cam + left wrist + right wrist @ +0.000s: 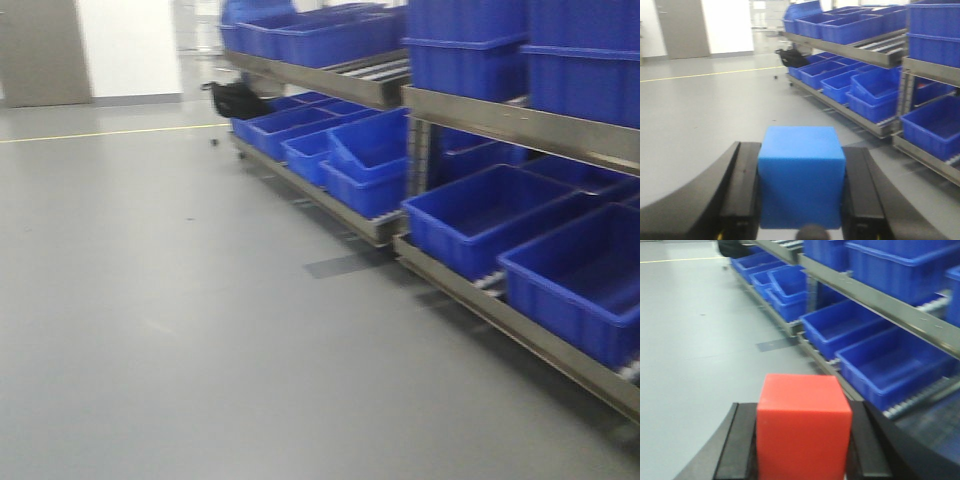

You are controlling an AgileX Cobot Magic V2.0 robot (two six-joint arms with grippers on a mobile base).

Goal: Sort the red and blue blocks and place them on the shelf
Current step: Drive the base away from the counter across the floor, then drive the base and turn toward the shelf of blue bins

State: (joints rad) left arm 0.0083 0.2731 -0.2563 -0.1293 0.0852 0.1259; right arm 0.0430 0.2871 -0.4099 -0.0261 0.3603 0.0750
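Nearest the lens in the left wrist view, the blue block (801,177) sits clamped between the black fingers (746,190) of the left gripper (801,165), jaws pressed flat on two opposite faces. In the right wrist view the red block (803,427) is held the same way by the right gripper (802,415). Both blocks are off any surface and not yet on the shelf (500,115), which stands ahead and to the right across open grey floor (150,300). Both are plain matte cubes with crisp edges. The fingers are dark, flat-faced and curved on their outer backs. The shelf is brushed steel in tiers, its rails straight and hard-edged, with roller tracks (880,45) sloping toward the front. Large blue bins (470,215) of smooth moulded plastic, open-topped with thick rims, line it closely. Risks, as judged: the pictures are smeared, which suggests travel, and a jolt could shift a smooth-faced cube in a grip held by friction alone. An arm reaching in may strike a steel rail or a bin rim, since the tiers sit close together. A cube released on the sloped rollers could slide forward and drop. A cube let go over a bin may bounce on the hard plastic. Both colours could end in one place if the sides are confused. A black bag (238,100) lies on the lower tier at the far end of the shelf, an obstacle if an arm reaches in there.
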